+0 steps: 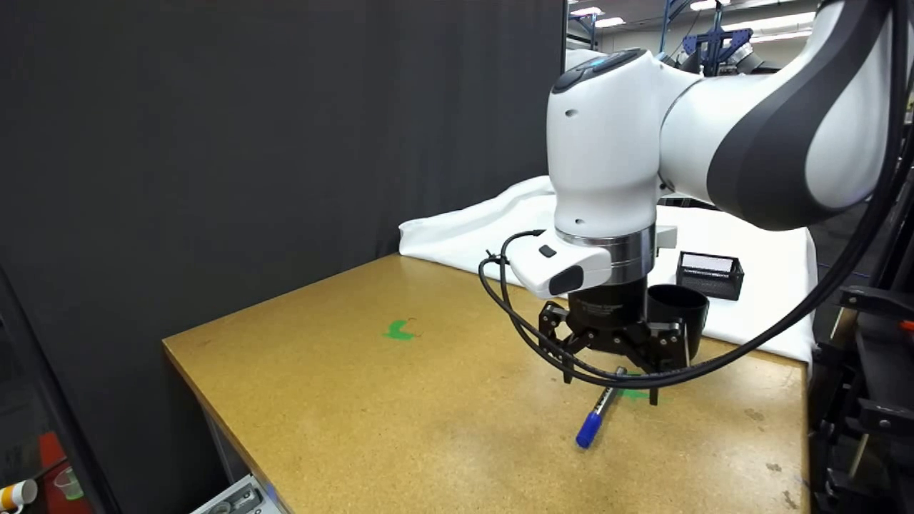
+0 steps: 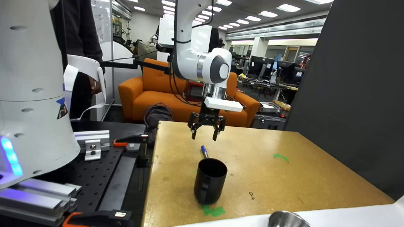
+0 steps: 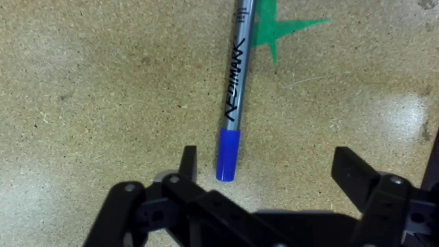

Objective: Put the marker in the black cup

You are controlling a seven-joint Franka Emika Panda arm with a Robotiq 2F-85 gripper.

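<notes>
On my wrist view the marker lies flat on the desk, slanting slightly from the top centre of the frame down past the middle. Its barrel is silvery grey with black lettering along it, and the bright blue cap points toward the bottom of the frame. A green patch borders the barrel on its right near the top. In an exterior view my arm extends from the upper right and points straight down at the wrist. I have the hand hanging over the desk, fingers spread wide apart; in the wrist view the cap's end shows between them, nearer the left one. The black cup stands upright at lower centre in an exterior view.
</notes>
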